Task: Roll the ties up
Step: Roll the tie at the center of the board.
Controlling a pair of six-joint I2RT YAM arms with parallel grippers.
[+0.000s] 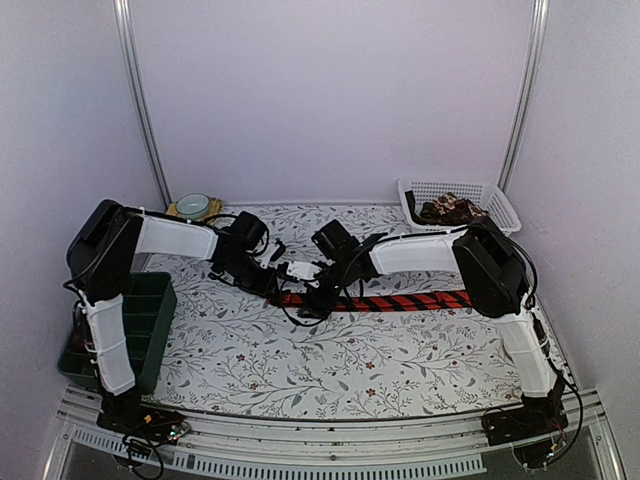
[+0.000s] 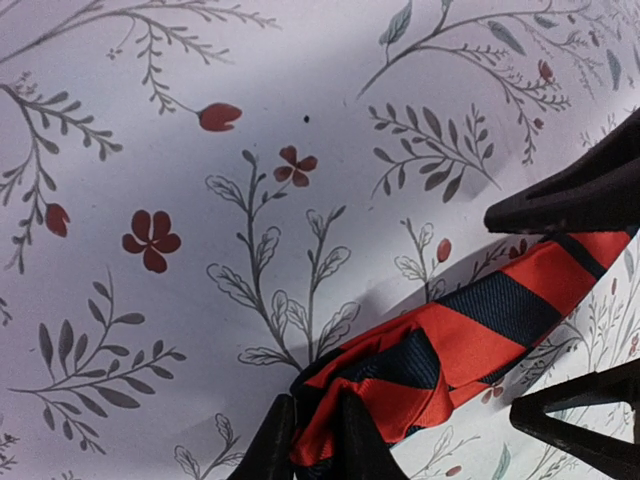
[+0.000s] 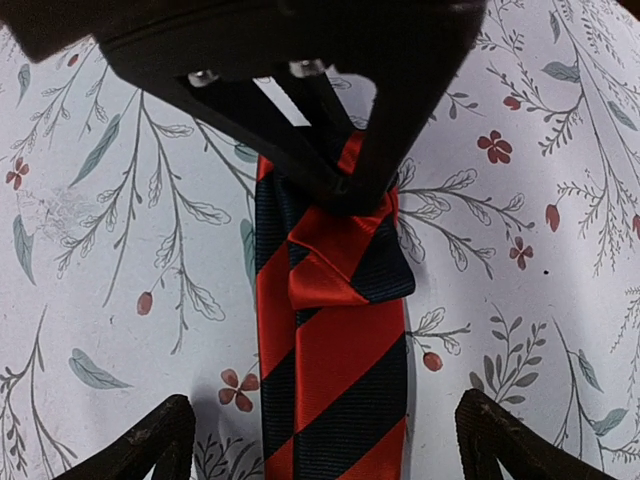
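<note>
A red tie with black diagonal stripes (image 1: 410, 300) lies flat across the table, running right from the middle. Its left end (image 2: 420, 355) is folded over into a small bunch. My left gripper (image 2: 312, 425) is shut on that fold, with red fabric pinched between its two black fingers. In the right wrist view the left gripper's fingers (image 3: 335, 170) hold the fold (image 3: 345, 265) from above. My right gripper (image 3: 322, 405) stands wide open astride the flat tie (image 3: 340, 390), one finger on each side and neither touching it. More ties, brown-patterned (image 1: 450, 210), lie in the back-right basket.
A white mesh basket (image 1: 500, 200) stands at the back right corner. A dark green compartment bin (image 1: 150, 310) sits at the left edge beside the left arm. A small round dish (image 1: 192, 206) is at the back left. A floral cloth (image 1: 300, 360) covers the table.
</note>
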